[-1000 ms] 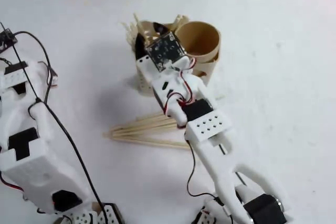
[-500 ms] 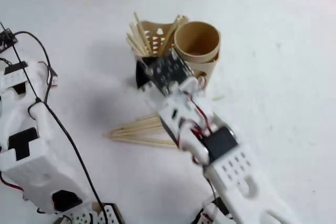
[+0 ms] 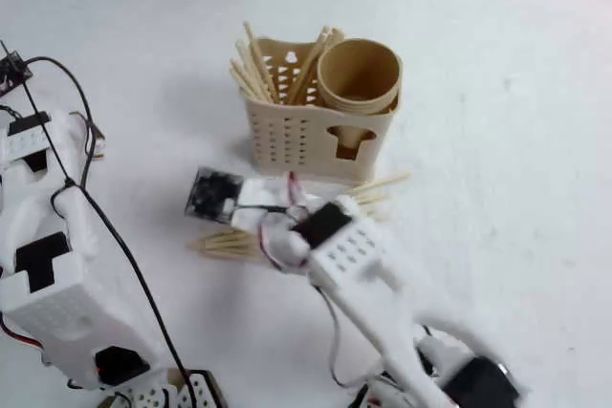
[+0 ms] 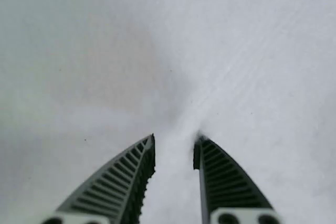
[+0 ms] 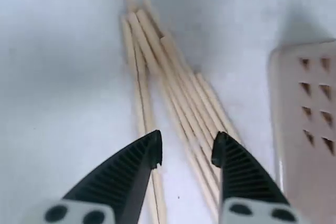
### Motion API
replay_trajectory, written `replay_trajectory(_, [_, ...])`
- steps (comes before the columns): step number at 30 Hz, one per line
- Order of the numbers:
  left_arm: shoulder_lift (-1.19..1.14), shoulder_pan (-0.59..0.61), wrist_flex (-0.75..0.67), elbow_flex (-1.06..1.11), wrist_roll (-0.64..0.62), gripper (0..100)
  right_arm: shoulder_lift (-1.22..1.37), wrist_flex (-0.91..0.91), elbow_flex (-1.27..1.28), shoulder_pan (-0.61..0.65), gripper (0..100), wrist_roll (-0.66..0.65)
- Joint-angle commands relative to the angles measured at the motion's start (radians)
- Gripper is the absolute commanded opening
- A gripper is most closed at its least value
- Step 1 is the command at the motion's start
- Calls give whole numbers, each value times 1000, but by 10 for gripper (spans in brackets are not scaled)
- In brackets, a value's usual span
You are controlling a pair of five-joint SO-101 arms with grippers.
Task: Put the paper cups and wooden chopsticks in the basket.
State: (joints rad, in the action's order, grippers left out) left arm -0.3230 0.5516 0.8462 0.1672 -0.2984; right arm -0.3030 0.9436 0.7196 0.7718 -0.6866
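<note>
A cream perforated basket (image 3: 306, 136) stands at the table's middle back. Inside it are a brown paper cup (image 3: 359, 74) and several wooden chopsticks (image 3: 260, 66) leaning upright. Several more loose chopsticks (image 3: 222, 244) lie on the table in front of the basket, partly under the right arm (image 3: 330, 236). In the right wrist view my right gripper (image 5: 187, 145) is open just above these loose chopsticks (image 5: 173, 93), with nothing between its fingers and the basket wall (image 5: 307, 108) beside it. My left gripper (image 4: 174, 142) is open over bare white table.
The left arm (image 3: 48, 265) rests folded at the table's left edge, with black cables (image 3: 67, 93) trailing beside it. The table (image 3: 497, 140) is covered in white cloth, with free room to the right of the basket and at the back left.
The right arm has drawn back from over the basket and swung down to the left, ending over the loose chopsticks. The basket's contents are uncovered. The left arm has not moved.
</note>
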Motion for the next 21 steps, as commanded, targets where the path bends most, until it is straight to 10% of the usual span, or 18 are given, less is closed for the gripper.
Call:
replay_trajectory(1, [4,-12,-5,-44,14,139,151,-113,-26,15,151,-31])
replay_trajectory(21, [4,-13,-5,-44,14,139,337,-117,-32,8,11,-44])
